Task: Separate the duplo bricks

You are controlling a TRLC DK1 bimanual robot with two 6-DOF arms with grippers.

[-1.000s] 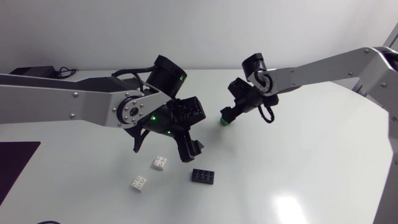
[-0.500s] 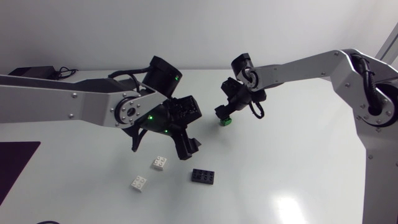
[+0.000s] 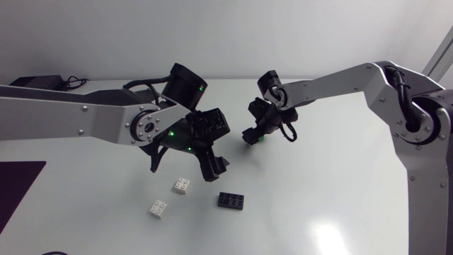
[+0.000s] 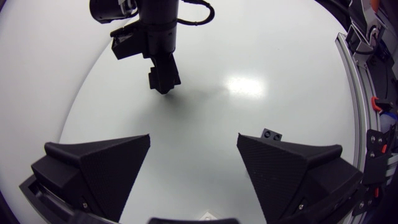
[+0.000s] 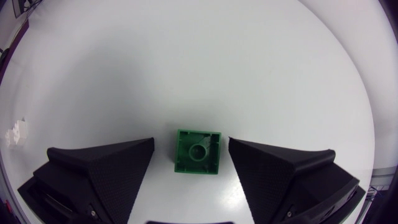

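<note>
A green brick (image 5: pixel 198 151) lies on the white table (image 3: pixel 340 184), underside up, between the fingers of my right gripper (image 5: pixel 191 144). The fingers stand open, one close to the brick's side and the other a small gap away. In the head view this gripper (image 3: pixel 253 134) points down at mid table and hides most of the brick. My left gripper (image 3: pixel 185 165) hangs open and empty above two white bricks (image 3: pixel 182 185) (image 3: pixel 158 208). A black brick (image 3: pixel 231 200) lies beside them, and it peeks past one finger in the left wrist view (image 4: pixel 271 134).
A dark mat (image 3: pixel 15 185) covers the table's near left corner. A black box with cables (image 3: pixel 35 81) sits at the far left edge. My right gripper (image 4: pixel 163 79) shows ahead of the left one in the left wrist view.
My right arm has shifted left and lowered over the green brick, and its fingers have narrowed around it. The left arm and the loose bricks have not moved.
</note>
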